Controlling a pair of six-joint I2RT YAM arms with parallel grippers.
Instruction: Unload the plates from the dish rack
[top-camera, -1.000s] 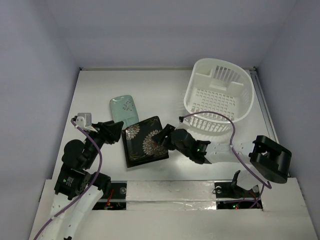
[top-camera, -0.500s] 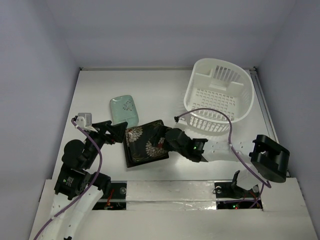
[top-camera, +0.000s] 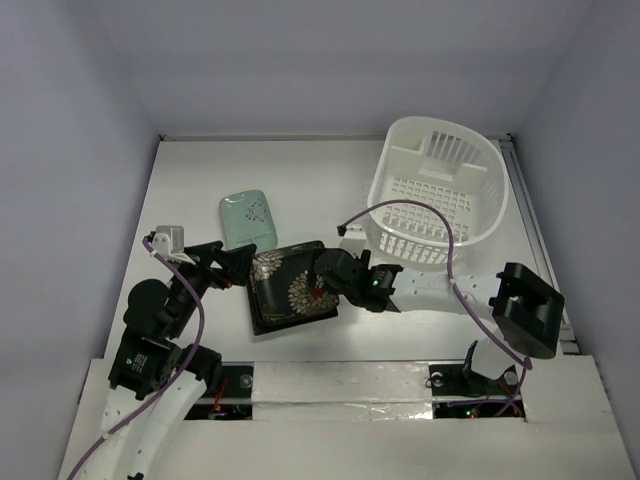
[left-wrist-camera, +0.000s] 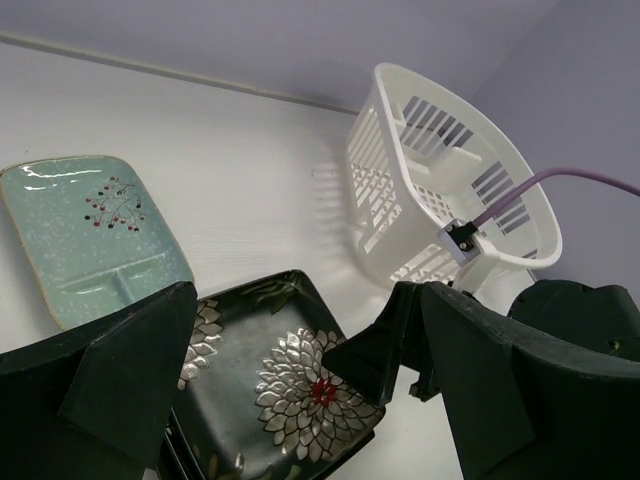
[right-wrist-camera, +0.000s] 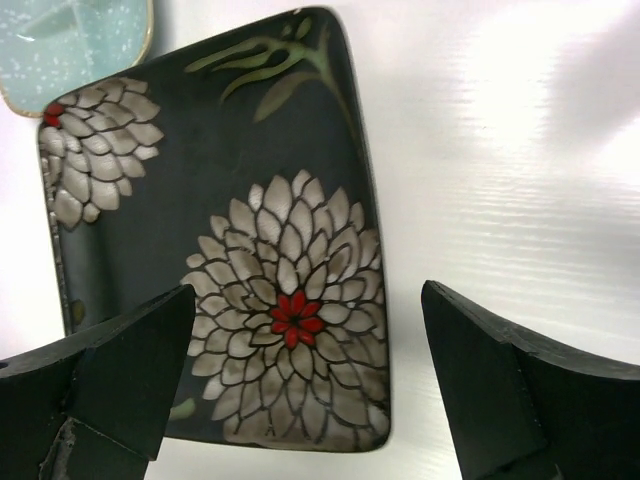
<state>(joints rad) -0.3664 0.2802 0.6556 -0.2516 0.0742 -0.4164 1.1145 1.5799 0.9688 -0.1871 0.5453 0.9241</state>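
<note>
A black plate with white-and-red flowers (top-camera: 288, 290) (left-wrist-camera: 270, 390) (right-wrist-camera: 210, 230) lies flat on the table between the two arms, with dark rims of something stacked under it showing at its near-left edge. A pale mint-green speckled plate (top-camera: 249, 218) (left-wrist-camera: 90, 235) lies just behind it. My left gripper (top-camera: 237, 264) (left-wrist-camera: 308, 290) stands open at the flower plate's left edge. My right gripper (top-camera: 325, 276) (right-wrist-camera: 308, 300) hovers open above the plate's right side, gripping nothing. The white dish rack (top-camera: 437, 195) (left-wrist-camera: 440, 180) stands at the back right, and no plate shows inside it.
The right arm's purple cable (top-camera: 400, 212) arches in front of the rack. White walls close the table in at the back and both sides. A metal rail (top-camera: 530, 230) runs along the right edge.
Both grippers have opened and let go of the flower plate, which now lies flat. The right gripper has shifted left over the plate.
</note>
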